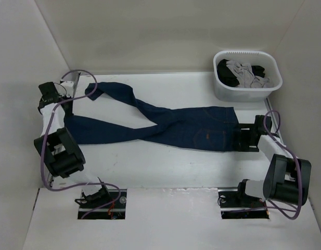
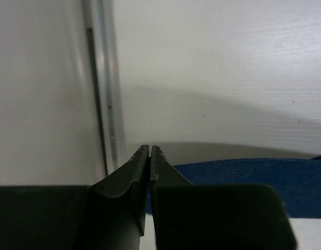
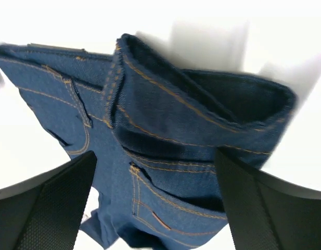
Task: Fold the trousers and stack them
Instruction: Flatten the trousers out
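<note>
White desk (image 1: pixel 165 166) carries the trousers (image 1: pixel 191 130) stretched left to right across its middle, waistband at the right, the two legs spreading apart towards the left, one of them to the far corner. A pale basket (image 1: pixel 220 92) of grey and black garments (image 1: pixel 243 75) stands at the far right, apart from the denim.

The right pincer (image 1: pixel 238 136) is spread wide with the doubled waistband between its fingers, not yet gripping. The left pincer (image 2: pixel 150 148) is clenched on the end of the nearer leg, holding it up.

The legs look to need bringing together before any fold. The right pincer should bite deep enough to catch both waistband layers evenly, above the small orange tag (image 1: pixel 206 137), while the left stays shut on the hem it holds.

Room is tight on the left: the wall (image 2: pixel 40 78) and its metal strip (image 2: pixel 100 78) sit close by. The near band of desk is the open side for drawing cloth
</note>
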Controlling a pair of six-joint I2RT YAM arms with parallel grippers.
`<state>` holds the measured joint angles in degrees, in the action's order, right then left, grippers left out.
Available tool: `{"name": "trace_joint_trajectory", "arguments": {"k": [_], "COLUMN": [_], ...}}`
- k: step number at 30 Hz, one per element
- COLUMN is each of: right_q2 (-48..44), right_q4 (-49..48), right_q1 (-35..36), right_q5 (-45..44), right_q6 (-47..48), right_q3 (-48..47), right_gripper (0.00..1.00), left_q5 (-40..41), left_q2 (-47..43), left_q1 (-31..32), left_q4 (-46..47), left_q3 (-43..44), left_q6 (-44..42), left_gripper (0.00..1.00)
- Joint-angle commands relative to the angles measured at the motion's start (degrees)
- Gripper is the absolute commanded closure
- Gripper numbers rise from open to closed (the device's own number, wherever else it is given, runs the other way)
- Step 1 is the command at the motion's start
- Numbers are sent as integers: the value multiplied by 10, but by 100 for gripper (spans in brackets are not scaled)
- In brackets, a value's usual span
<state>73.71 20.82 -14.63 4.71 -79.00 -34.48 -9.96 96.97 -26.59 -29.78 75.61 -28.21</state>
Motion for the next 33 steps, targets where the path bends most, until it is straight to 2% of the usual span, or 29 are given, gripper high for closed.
{"name": "trace_joint_trajectory", "arguments": {"k": [1, 3, 4, 6, 7, 8, 14, 17, 19, 20, 21, 22, 24, 25, 27, 28, 31, 33], "right_q2": [29, 53, 63, 77, 80, 83, 90, 34, -22, -52, -74, -101, -145, -174, -264, -316, -456, -516], "right_q4": [-40, -61, -68, -68, -66, -70, -171, -198, -201, -200, -200, -200, -192, -180, -110, -43, 155, 211], "right_q1": [-1, -4, -4, -10, -10, -9, 8, 9, 3, -2, -5, -6, -5, -5, -5, -3, 20, 46], "right_q5": [-32, -23, -24, -36, -44, -49, -33, -40, -53, -65, -73, -82, -86, -88, -101, -117, -187, -220], "right_q6": [-14, -9, -4, 13, 24, 42, 206, 237, 225, 204, 186, 159, 104, 74, 23, 4, -5, 32], "right_q3": [-5, 0, -3, -23, -40, -60, -196, -175, -114, -70, -37, 9, 90, 126, 173, 178, 138, 88], "right_gripper": [14, 37, 52, 89, 99, 100, 100, 100, 100, 98, 92, 81, 67, 55, 41, 35, 35, 31], "left_q5": [-25, -46, -55, -67, -71, -74, -79, -106, -127, -130, -129, -128, -136, -140, -145, -145, -159, -175], "left_q2": [-67, -81, -84, -79, -75, -69, -28, -41, -72, -91, -111, -132, -175, -197, -241, -254, -275, -287], "left_q1": [-32, -51, -60, -78, -84, -90, -91, -94, -106, -113, -120, -126, -139, -142, -148, -154, -180, -196], "left_q4": [57, 63, 65, 70, 75, 80, 121, 125, 125, 127, 132, 134, 137, 137, 137, 133, 136, 127], "left_q3": [1, 8, 14, 30, 39, 50, 156, 182, 152, 123, 87, 43, -47, -90, -173, -200, -256, -271], "left_q6": [17, 11, 10, 7, 6, 3, 14, 19, 4, -16, -35, -52, -80, -100, -141, -153, -168, -172], "left_gripper": [100, 100, 100, 100, 100, 100, 100, 100, 100, 100, 100, 100, 100, 100, 100, 100, 100, 100]}}
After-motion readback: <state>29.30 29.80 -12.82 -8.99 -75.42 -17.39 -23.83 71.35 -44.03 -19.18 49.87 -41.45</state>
